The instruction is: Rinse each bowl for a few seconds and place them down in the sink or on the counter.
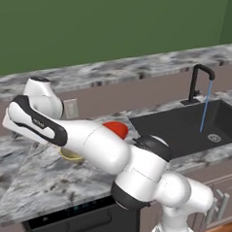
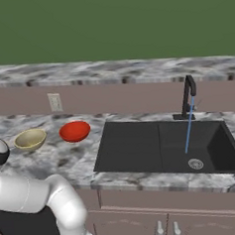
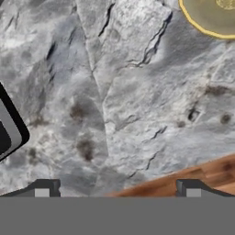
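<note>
Two fingers [image 3: 41, 189] spread, tan bowl [image 3: 212, 17] far.

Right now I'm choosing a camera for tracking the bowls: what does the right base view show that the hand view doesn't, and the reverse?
Right base view alone: the red bowl on the counter, apart from the tan bowl to its left; the black sink with water running from the faucet; and the wall outlet. Hand view alone: the open gripper above bare marble, and a strip of wooden floor past the counter edge. Both: the tan bowl, cut off at the hand view's corner, and the marbled counter.
</note>
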Robot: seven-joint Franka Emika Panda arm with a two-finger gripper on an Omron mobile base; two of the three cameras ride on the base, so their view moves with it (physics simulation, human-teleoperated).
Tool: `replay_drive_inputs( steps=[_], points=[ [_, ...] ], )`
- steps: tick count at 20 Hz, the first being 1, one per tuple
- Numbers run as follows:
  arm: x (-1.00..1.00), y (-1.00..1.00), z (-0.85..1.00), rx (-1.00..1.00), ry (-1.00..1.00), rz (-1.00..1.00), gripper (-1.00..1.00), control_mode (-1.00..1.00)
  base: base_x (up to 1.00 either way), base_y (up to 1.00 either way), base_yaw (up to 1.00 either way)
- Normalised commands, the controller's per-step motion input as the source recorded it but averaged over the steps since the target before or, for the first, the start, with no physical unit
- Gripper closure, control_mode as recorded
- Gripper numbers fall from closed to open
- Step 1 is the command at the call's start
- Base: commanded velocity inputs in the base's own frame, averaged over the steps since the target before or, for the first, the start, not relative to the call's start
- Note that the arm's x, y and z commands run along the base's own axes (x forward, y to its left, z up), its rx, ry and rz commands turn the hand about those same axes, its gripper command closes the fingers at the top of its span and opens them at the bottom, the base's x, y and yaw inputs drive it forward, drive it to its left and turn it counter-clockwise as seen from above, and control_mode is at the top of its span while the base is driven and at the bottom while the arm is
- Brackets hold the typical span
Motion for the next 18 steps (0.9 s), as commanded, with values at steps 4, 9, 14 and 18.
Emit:
replay_drive_inputs(
  steps=[4, 9, 14, 18],
  points=[
    [0.34, 0.0, 0.0, -0.03, 0.0, 0.0, -1.0, -1.0, 0.0, 0.0, 0.0],
    [0.25, -0.05, 0.0, -0.04, 0.0, 0.0, -1.0, -1.0, 0.0, 0.0, 0.0],
    [0.22, -0.26, 0.07, -0.06, 0.01, 0.0, -1.0, -1.0, 0.0, 0.0, 0.0],
    [0.04, -0.35, 0.16, -0.06, 0.02, 0.01, -1.0, -1.0, 0.0, 0.0, 0.0]
  ],
)
